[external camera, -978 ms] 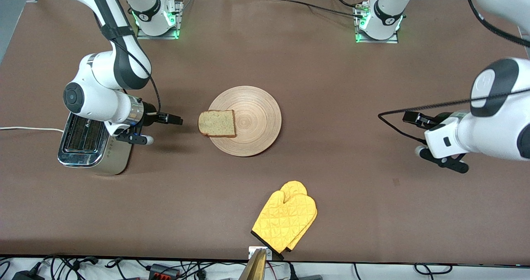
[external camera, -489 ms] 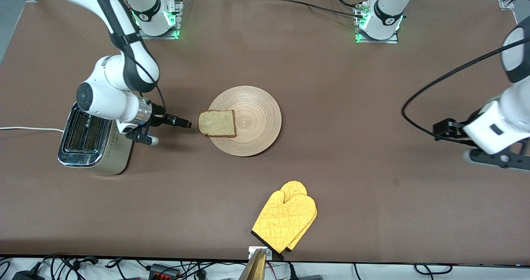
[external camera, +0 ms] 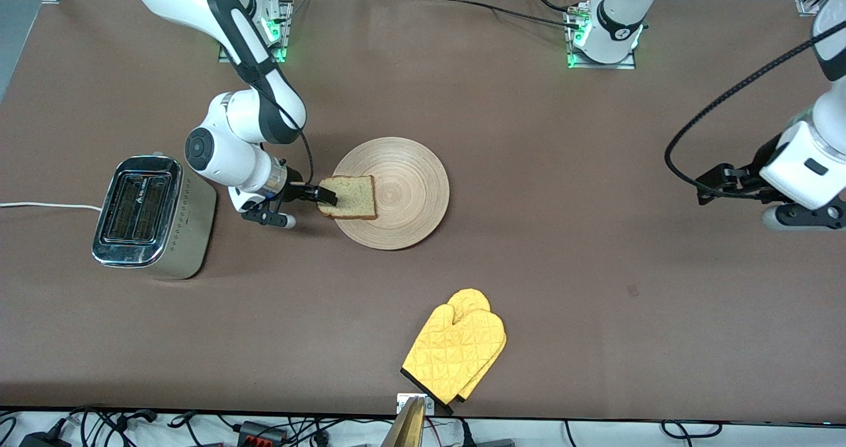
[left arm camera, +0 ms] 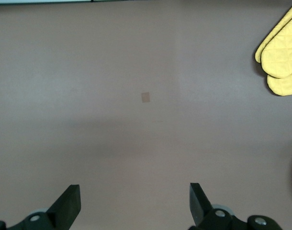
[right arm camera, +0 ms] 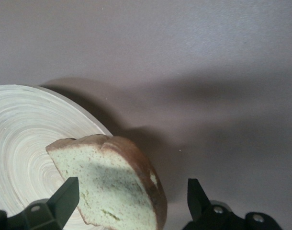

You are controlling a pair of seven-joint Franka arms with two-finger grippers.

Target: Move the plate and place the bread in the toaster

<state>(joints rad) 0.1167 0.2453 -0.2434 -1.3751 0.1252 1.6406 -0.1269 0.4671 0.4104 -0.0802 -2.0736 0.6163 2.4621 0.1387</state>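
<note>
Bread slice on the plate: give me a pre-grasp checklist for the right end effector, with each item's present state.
1. Right end effector open: ok, its fingers stand apart on either side of the bread slice's edge.
2. Bread slice reachable: ok, it lies on the wooden plate, overhanging the rim toward the toaster.
3. Fingers closed on the slice: not ok, no contact shows yet.
4. Toaster slots free: ok, both look empty in the front view.
5. Left end effector out of the way: ok, it is rising, open, over bare table at the left arm's end.
6. Oven mitt clear of the path: ok, it lies nearer the front camera than the plate.
</note>
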